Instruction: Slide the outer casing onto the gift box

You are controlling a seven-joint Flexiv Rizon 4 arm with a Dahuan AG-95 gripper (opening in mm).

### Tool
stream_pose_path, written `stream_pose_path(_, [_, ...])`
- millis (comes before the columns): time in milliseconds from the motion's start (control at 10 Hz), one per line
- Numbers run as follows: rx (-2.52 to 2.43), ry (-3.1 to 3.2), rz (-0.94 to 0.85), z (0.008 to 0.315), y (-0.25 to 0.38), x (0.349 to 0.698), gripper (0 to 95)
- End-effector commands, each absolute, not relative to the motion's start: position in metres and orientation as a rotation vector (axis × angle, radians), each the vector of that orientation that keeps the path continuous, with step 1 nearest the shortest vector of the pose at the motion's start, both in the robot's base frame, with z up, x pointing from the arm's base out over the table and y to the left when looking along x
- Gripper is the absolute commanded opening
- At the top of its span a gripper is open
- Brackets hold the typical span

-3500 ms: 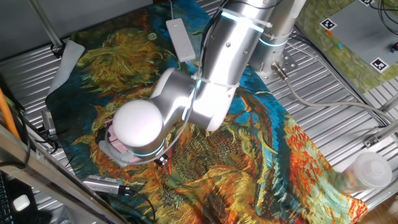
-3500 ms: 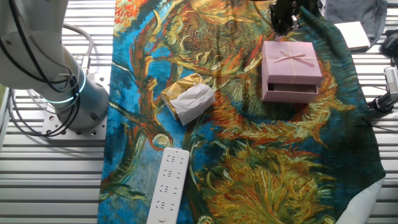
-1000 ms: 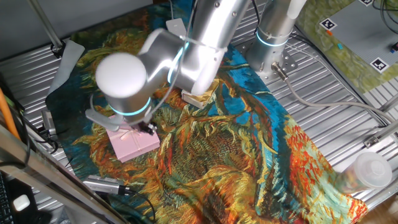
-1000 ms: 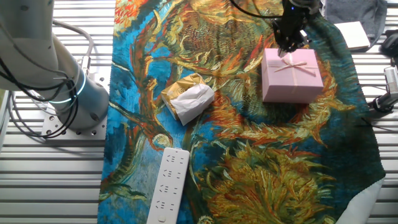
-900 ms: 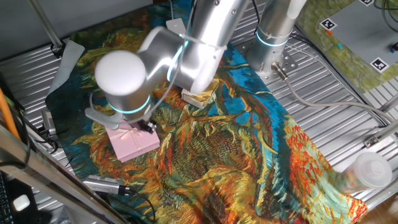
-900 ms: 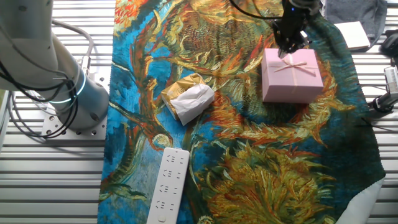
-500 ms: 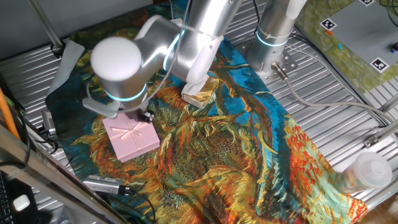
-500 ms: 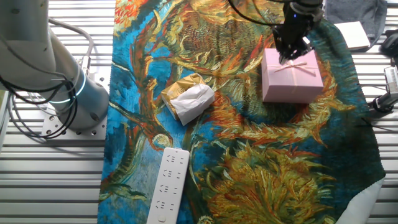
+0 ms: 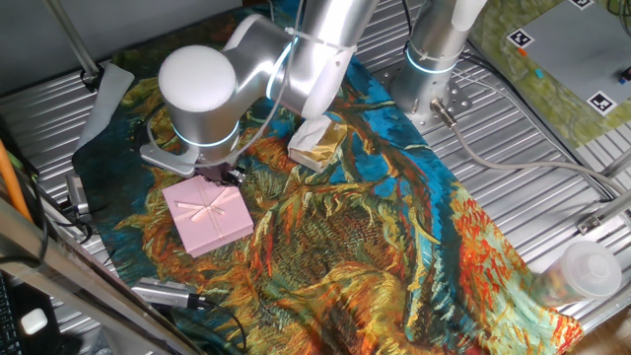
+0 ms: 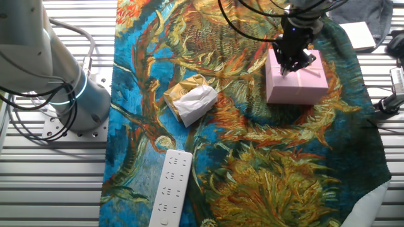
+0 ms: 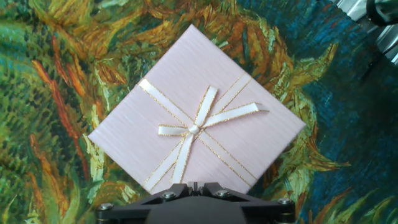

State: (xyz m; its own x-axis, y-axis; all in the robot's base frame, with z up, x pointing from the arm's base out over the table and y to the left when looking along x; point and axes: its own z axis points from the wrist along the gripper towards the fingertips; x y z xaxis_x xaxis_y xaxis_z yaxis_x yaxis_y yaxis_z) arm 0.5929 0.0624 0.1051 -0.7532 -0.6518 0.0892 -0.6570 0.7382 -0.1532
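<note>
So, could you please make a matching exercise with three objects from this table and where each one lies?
Things:
1. pale-pink square cardboard casing with a ribbon bow
2. cream-and-gold wrinkly packet
3. long white rectangular bar

Places:
A. near the middle of the painted cloth
B. at the cloth's edge, beside the arm's base
C. directly under the robot's hand

Pairs: 1-C, 2-A, 3-B
</note>
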Motion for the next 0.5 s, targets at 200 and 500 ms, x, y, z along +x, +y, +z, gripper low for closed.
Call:
stream_pose_path(200, [1.104,-2.909,0.277,0.0986,0.0619,0.5933,0.0])
stream_pose_path(500, [1.124,-2.902,0.282,0.1001,0.0551,0.5911,0.0])
